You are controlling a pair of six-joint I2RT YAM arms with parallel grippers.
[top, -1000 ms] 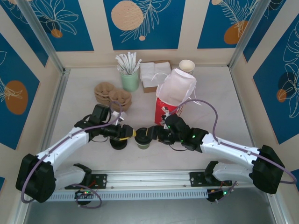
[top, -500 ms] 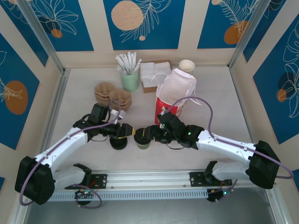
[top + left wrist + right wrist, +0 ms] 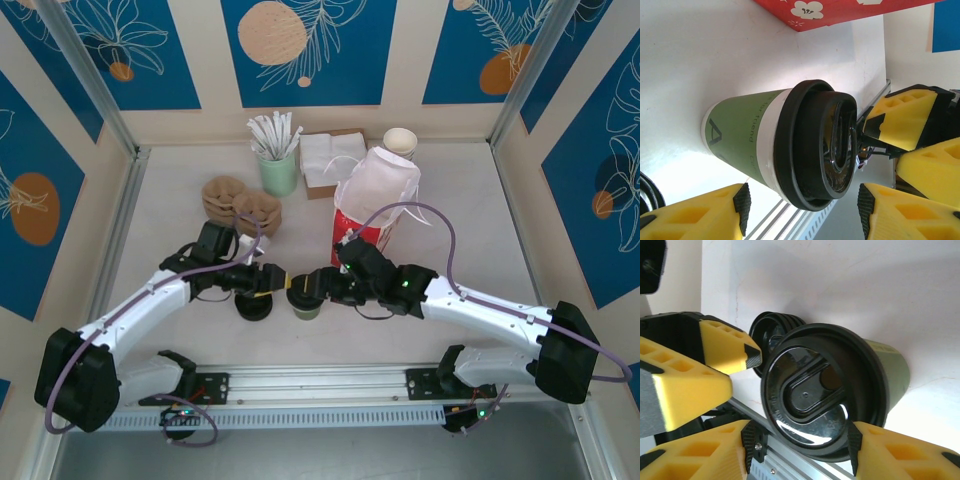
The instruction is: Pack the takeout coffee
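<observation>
The takeout coffee, a green paper cup with a black lid, stands on the white table near the front edge. In the left wrist view the coffee fills the middle. My left gripper reaches it from the left. In its wrist view the left gripper straddles the lid, and both pads stand off it with a gap showing. My right gripper comes in from the right. There the right gripper has one pad at the lid rim of the coffee and the other clear of it.
A low stack of black lids sits just left of the cup. The red paper bag with white lining stands open behind it. Brown cup carriers, a mint stirrer cup, napkins and white cups line the back. A metal rail runs along the front.
The right gripper slid a little left over the cup and its jaws narrowed. The left jaws widened slightly. The cup stayed in place.
</observation>
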